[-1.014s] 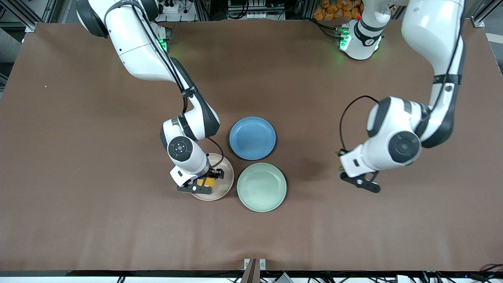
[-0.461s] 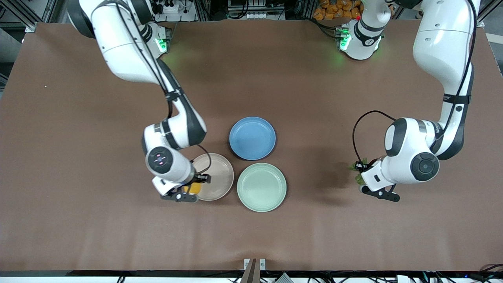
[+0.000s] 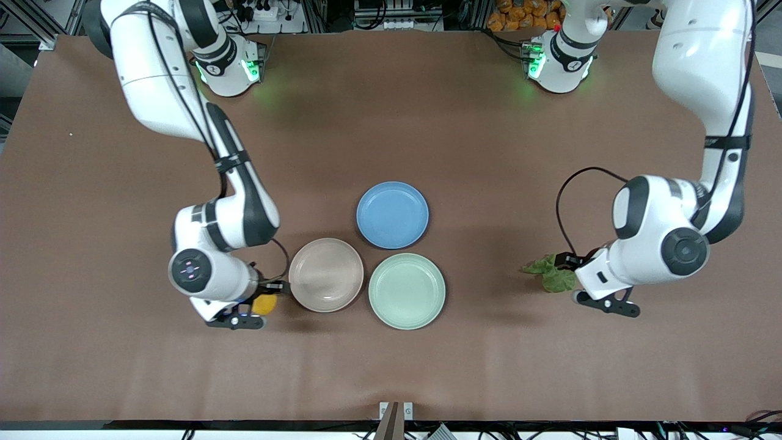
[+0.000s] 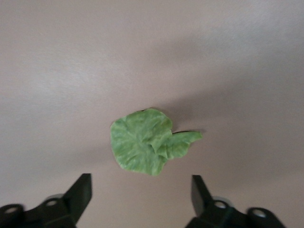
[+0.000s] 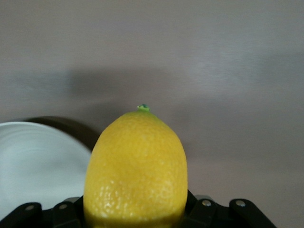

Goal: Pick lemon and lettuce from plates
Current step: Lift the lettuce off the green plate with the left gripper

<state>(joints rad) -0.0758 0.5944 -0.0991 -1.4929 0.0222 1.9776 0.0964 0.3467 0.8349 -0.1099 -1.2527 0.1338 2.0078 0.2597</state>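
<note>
The yellow lemon [image 3: 265,303] [image 5: 137,166] sits between the fingers of my right gripper [image 3: 256,304] [image 5: 137,211], which is shut on it. It hangs over bare table beside the beige-pink plate [image 3: 325,275] [image 5: 33,161], toward the right arm's end. The green lettuce [image 3: 550,275] [image 4: 147,141] lies flat on the table toward the left arm's end, apart from the mint green plate [image 3: 407,291]. My left gripper [image 3: 575,281] [image 4: 141,194] hovers over the table beside the leaf, open, with nothing between its fingers [image 4: 80,192]. Both plates hold nothing.
A blue plate [image 3: 392,215] with nothing on it stands farther from the front camera, touching the gap between the two other plates. Brown table [image 3: 391,366] stretches all round the three plates.
My right gripper carried the lemon off the beige-pink plate toward the right arm's end. My left gripper moved toward the left arm's end, opened and let the lettuce drop onto the table.
</note>
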